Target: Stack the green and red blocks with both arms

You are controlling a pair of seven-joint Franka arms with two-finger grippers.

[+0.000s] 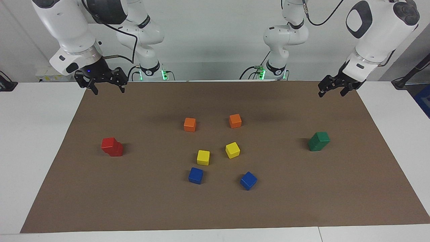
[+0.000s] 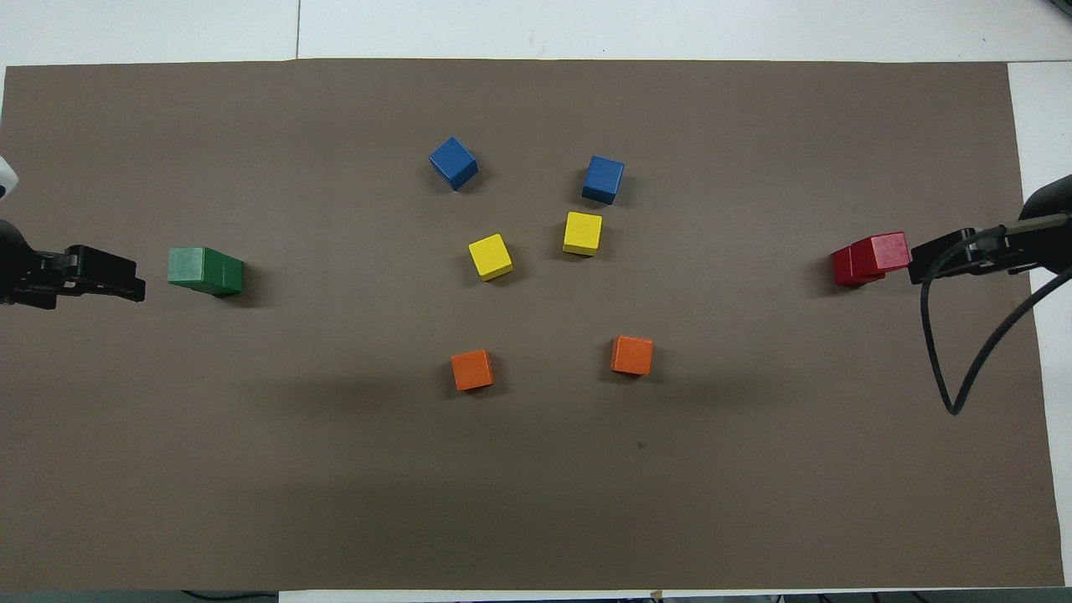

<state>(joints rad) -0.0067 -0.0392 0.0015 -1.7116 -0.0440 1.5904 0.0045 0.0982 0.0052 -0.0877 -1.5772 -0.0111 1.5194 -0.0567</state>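
Two red blocks (image 1: 112, 147) (image 2: 871, 258) stand stacked at the right arm's end of the brown mat, the upper one set slightly askew. Two green blocks (image 1: 318, 141) (image 2: 205, 270) stand stacked at the left arm's end. My right gripper (image 1: 109, 90) (image 2: 921, 261) hangs open and empty, high over the mat's edge at its own end, well apart from the red stack. Over the mat at the left arm's end my left gripper (image 1: 331, 94) (image 2: 126, 283) is raised, open and empty, clear of the green stack.
In the middle of the mat (image 1: 215, 208) lie two orange cubes (image 1: 189, 124) (image 1: 235, 121), two yellow cubes (image 1: 203, 157) (image 1: 232, 150) and two blue cubes (image 1: 196, 175) (image 1: 248, 180), all single. A black cable (image 2: 950, 368) loops down from the right arm.
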